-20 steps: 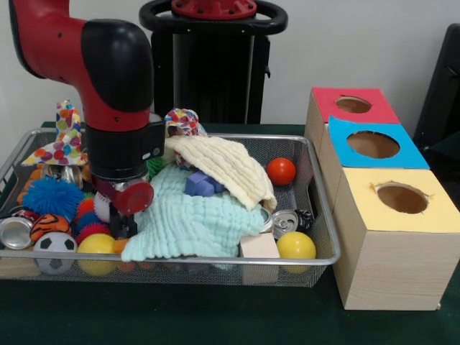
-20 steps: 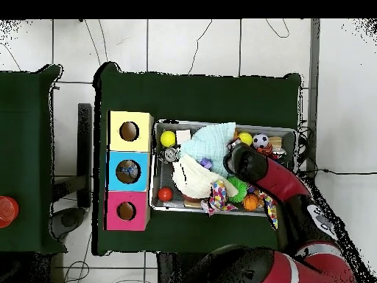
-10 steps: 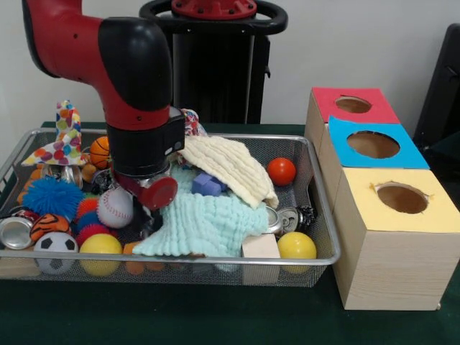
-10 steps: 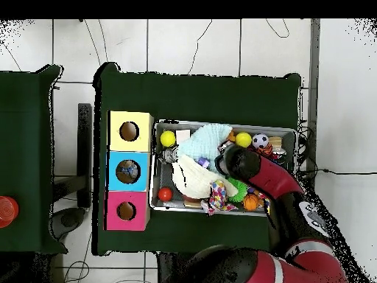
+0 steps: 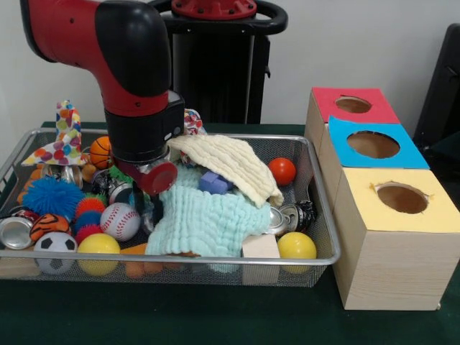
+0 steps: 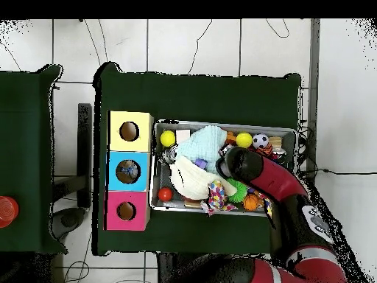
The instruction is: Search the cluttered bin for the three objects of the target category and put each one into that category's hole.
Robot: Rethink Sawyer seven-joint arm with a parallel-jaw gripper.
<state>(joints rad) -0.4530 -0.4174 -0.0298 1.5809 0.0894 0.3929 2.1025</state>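
The wire mesh bin point(image 5: 180, 256) is full of toys and two cloths; it also shows in the overhead view point(image 6: 224, 124). My gripper point(image 5: 149, 210) reaches down into the bin's left half, at the left edge of the mint green cloth point(image 5: 208, 223). In the overhead view the arm's black head point(image 6: 235, 161) hides it. One can point(image 5: 14, 232) lies at the bin's front left. Another can point(image 5: 279, 219) lies right of the mint cloth and shows in the overhead view point(image 6: 171, 155). A shiny can-like thing point(image 5: 70, 175) sits at the back left.
Three boxes with holes stand right of the bin: red point(image 5: 352, 105), blue point(image 5: 372, 144), yellow point(image 5: 401, 198). A cream cloth point(image 5: 233, 165) lies beside a purple block point(image 5: 213, 182). A baseball point(image 5: 120, 220), yellow balls point(image 5: 296, 245), a wooden cube point(image 5: 259, 248) and a red ball point(image 5: 282, 171) lie around.
In the front view the arm has moved right and slightly back. The mint cloth has shifted right with it. The baseball, partly hidden before, now lies uncovered at its left.
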